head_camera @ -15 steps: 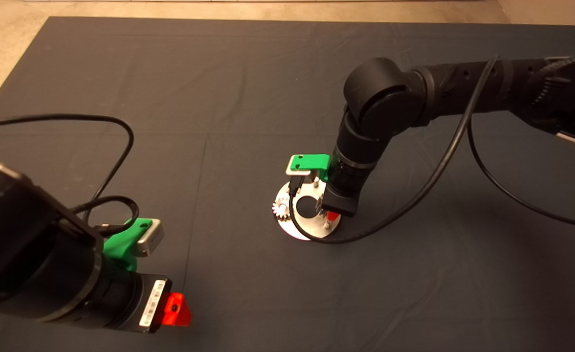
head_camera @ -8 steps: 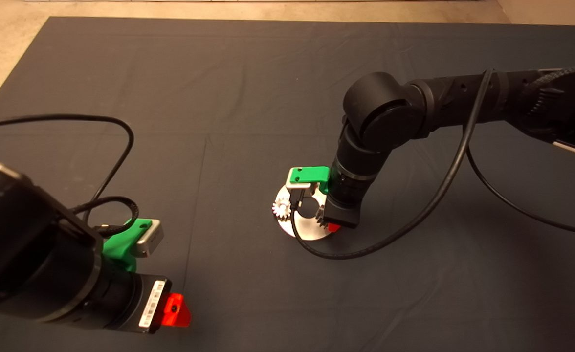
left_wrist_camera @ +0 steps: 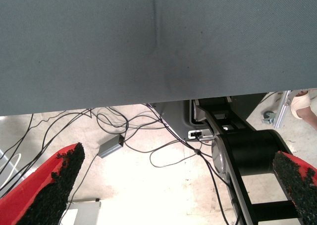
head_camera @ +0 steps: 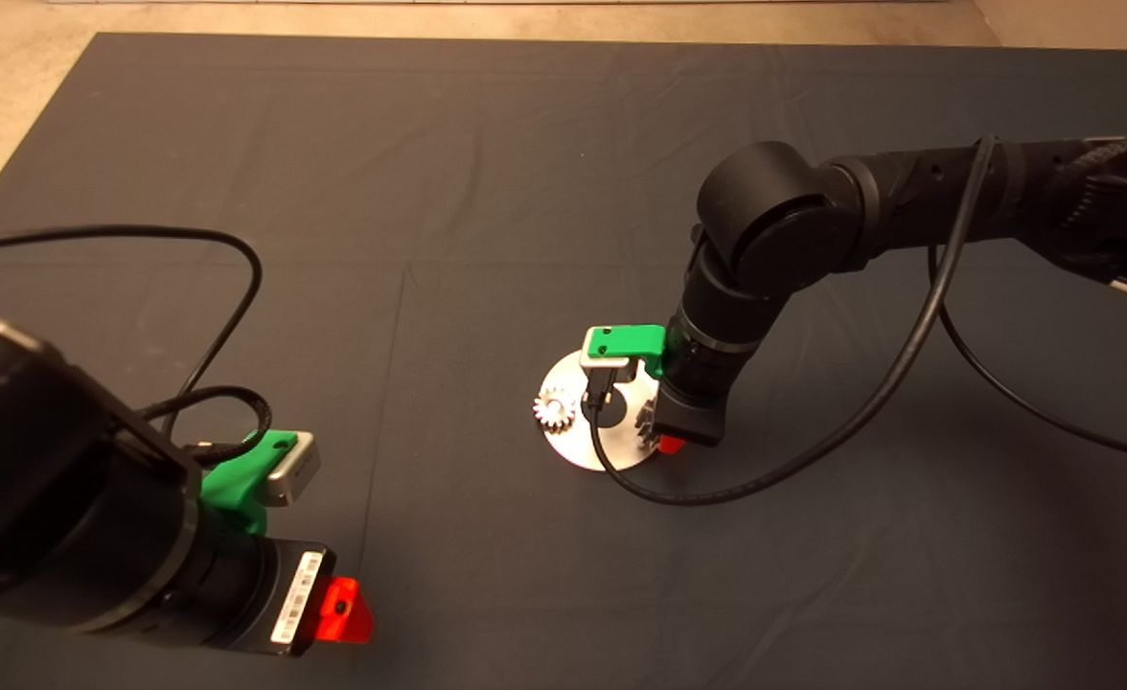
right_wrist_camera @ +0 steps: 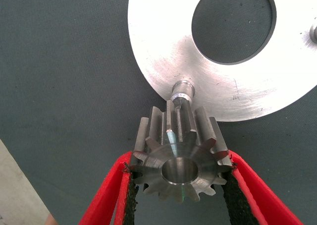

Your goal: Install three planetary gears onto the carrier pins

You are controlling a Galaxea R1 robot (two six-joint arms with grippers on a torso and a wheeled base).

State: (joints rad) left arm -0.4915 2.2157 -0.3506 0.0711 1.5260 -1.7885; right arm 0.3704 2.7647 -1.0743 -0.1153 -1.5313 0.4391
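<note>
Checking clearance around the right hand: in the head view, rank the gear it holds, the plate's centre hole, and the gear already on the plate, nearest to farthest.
1. Held gear, between the right hand's fingers.
2. Centre hole, beside it toward the plate middle.
3. Seated gear, on the plate's far, left-arm side.

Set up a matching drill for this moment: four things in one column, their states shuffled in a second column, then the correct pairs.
Things:
1. right claw
2. left claw
3. gear on the plate
4. bare pin

States:
A. open, parked at the mat's near left edge
B. already seated, at the plate's left rim in the head view
C. shut on a gear, held above the plate's edge
D. upright and bare, just beyond the held gear

Pairs: 1-C, 2-A, 3-B, 4-D
</note>
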